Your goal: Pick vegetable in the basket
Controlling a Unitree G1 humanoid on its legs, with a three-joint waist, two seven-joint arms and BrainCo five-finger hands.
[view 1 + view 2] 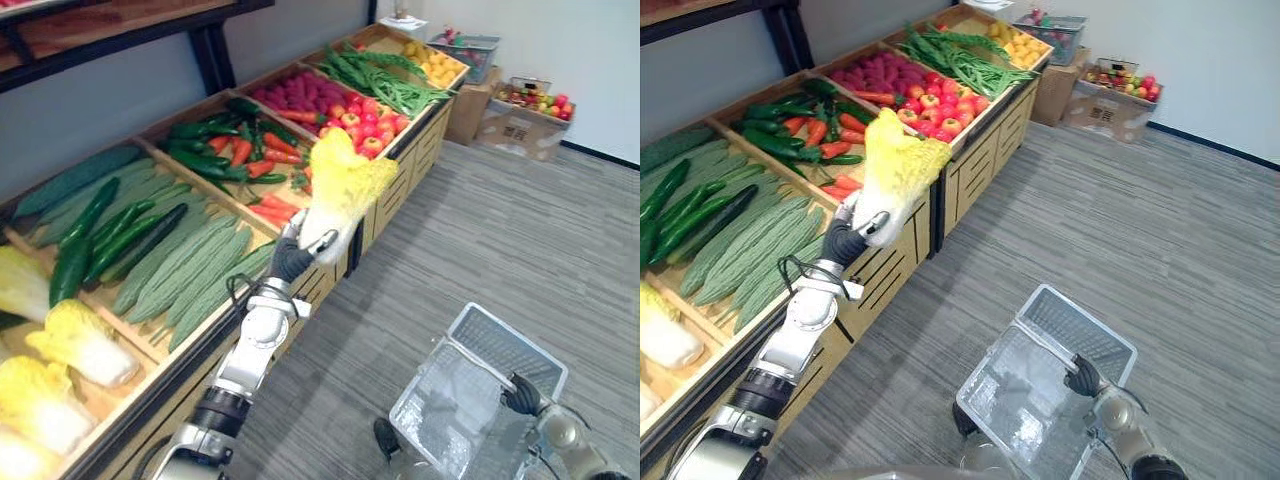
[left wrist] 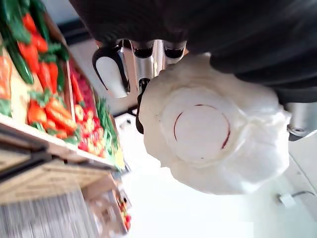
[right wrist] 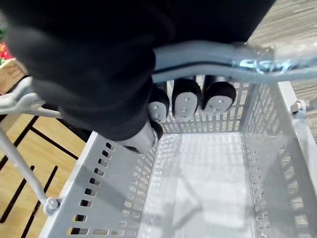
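1. The left hand [image 1: 298,252] is holding a napa cabbage [image 1: 338,180] upright. Its fingers [image 2: 144,68] and thumb are curling round the white stem end.
2. The cabbage is hanging in the air at the front edge of the wooden produce stand [image 1: 392,188], with its yellow leaves uppermost. It is near the compartment of carrots [image 1: 272,212] and well apart from the basket [image 1: 508,347].
3. The right hand [image 1: 521,394] is gripping the basket's handle [image 3: 208,58]. Its fingers [image 3: 186,102] are wrapping closed over the bar.
4. The grey plastic basket is hanging at the robot's lower right, over the grey floor [image 1: 520,230].
5. Other cabbages [image 1: 82,343] are lying in the stand's nearest compartment, beside cucumbers [image 1: 95,235] and bitter gourds [image 1: 190,270].
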